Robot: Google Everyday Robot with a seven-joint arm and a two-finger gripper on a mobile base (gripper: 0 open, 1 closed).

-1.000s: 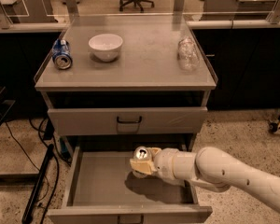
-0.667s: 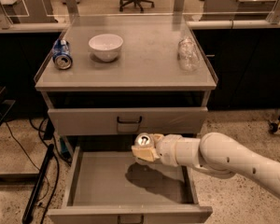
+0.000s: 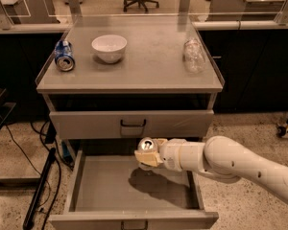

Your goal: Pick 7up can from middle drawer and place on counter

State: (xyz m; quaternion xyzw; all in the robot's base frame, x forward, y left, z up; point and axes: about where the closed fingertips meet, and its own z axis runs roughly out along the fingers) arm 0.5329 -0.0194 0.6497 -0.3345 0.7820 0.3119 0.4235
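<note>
Middle drawer [image 3: 110,190] stands open. The gripper [image 3: 146,156] hangs over the drawer's rear half, fingers clamped on the 7up can [image 3: 146,144] — can upright, silver top showing, lifted clear of the drawer floor, its shadow cast below. The counter [image 3: 144,73], above the drawer, carries a blue can [image 3: 64,56] on its side, a white bowl [image 3: 109,47] and a clear bottle [image 3: 194,55].

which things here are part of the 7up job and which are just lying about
Job: 7up can, held by the gripper over the open middle drawer; counter.
Lying about: blue can, bowl, clear bottle, all on the counter.
</note>
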